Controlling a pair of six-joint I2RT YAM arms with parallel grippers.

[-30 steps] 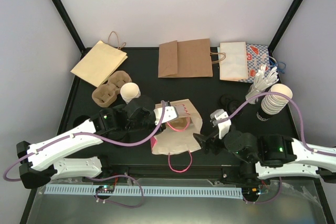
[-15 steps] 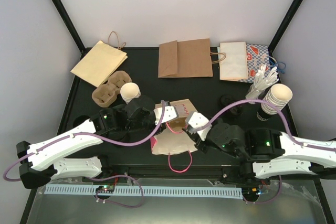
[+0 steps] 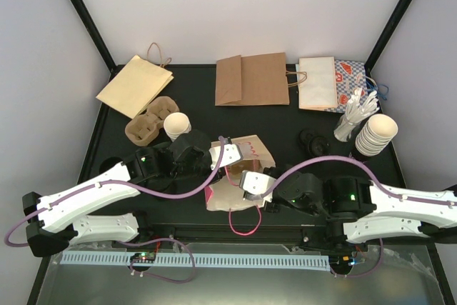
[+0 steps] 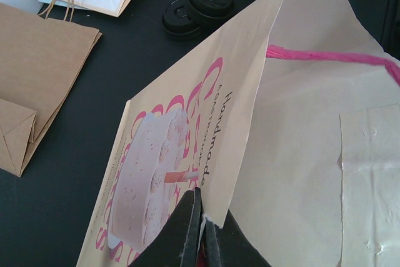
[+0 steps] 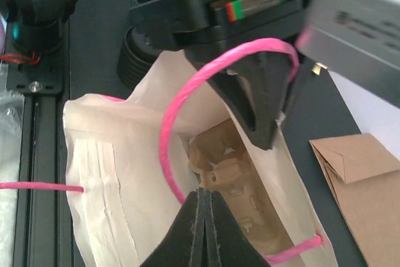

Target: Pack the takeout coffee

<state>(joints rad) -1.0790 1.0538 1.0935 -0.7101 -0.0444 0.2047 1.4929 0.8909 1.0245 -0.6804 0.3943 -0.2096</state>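
Black table [image 3: 200, 116] between pale walls [image 3: 214, 12]; left tool [image 4: 201, 214] pinches the cake-print bag [image 4: 165, 154]; right tool [image 5: 201, 201] closed at its mouth.

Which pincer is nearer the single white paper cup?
Left. The left pincer, clamped on the bag rim, is just right of the cup; the right pincer is farther off, at the bag's near side.

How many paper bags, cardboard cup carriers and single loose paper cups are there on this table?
Paper bags: 5 (tan bag, brown bag, white bag, blue-and-red patterned bag, cream bag with pink handles)
Brown moulded cardboard cup carriers: 2 (one loose, one inside the cream bag)
Small white paper cup: 1
Total: 8
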